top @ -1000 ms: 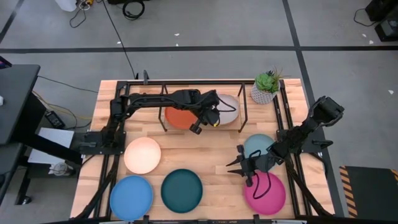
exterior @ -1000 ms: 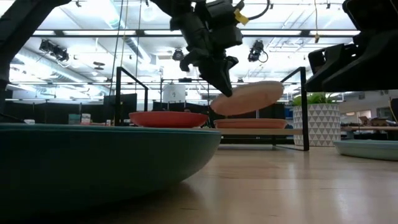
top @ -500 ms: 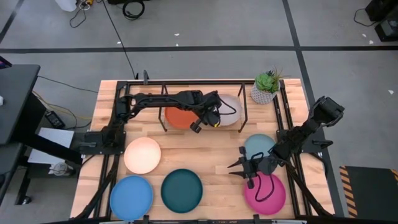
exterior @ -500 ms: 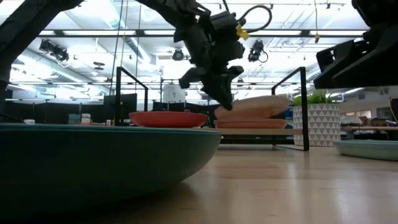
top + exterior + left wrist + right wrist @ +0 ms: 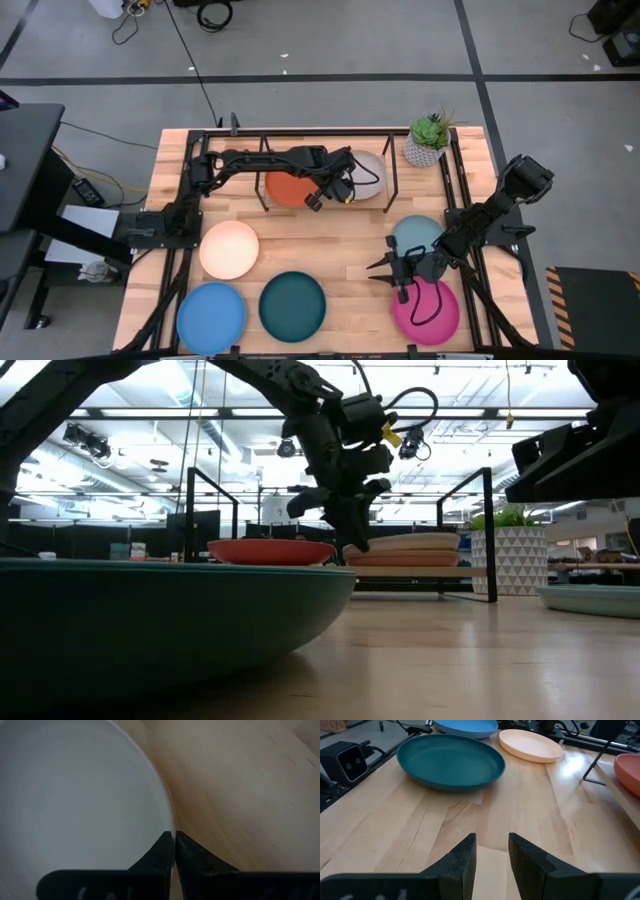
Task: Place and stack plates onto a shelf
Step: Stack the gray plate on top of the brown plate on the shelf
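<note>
A cream plate (image 5: pixel 368 174) lies level on top of another plate (image 5: pixel 405 560) on the shelf (image 5: pixel 392 186), next to an orange plate (image 5: pixel 288 190) on the same board. My left gripper (image 5: pixel 345 192) is over the shelf, shut on the cream plate's rim; the left wrist view shows that plate (image 5: pixel 75 795) filling the left half of the picture. My right gripper (image 5: pixel 386 268) hangs open above bare tabletop between the dark teal plate (image 5: pixel 292 305) and the magenta plate (image 5: pixel 427 312), touching nothing. In the right wrist view its fingers (image 5: pixel 492 851) stand apart. My left gripper pinches the cream plate's rim (image 5: pixel 171 831) between its two fingertips, on the side of the plate toward the orange one. The fingers (image 5: pixel 352 532) slant down from above and from the table's left. The plate rests flat on the plate beneath it.
On the tabletop lie a peach plate (image 5: pixel 229 249), a bright blue plate (image 5: pixel 211 316) and a pale teal plate (image 5: pixel 418 234). A potted plant (image 5: pixel 428 140) stands at the far right corner. Black rails (image 5: pixel 176 262) run along both table sides. Bare wood lies in front of the shelf.
My left gripper has come down over the shelf with the cream plate. The plate was lifted and tilted, with its right side high; it has since been lowered and levelled onto the plate on the shelf. The gripper has kept its hold on the rim.
</note>
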Tool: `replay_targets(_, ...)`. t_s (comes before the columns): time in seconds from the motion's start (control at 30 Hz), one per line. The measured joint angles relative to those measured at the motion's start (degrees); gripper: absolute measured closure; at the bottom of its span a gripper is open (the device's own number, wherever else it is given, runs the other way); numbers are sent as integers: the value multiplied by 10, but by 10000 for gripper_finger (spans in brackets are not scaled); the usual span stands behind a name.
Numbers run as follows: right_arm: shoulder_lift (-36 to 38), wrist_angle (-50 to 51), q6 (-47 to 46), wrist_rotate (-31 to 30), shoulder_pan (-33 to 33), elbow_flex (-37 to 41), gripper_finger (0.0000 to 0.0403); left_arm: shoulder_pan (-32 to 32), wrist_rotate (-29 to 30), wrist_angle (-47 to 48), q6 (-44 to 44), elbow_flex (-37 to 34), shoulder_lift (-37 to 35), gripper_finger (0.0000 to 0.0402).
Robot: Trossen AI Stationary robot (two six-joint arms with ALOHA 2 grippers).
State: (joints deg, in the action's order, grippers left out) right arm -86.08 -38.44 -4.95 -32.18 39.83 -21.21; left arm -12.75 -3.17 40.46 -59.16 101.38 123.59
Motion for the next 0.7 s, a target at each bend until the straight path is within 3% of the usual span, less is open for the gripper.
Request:
replay_targets(0.33,0,5,0,-11,0,0,283,1,26,1,18,0,0,374)
replay_targets(0.7,0,8,2,-13,0,0,283,4,35,5,91,0,1,292)
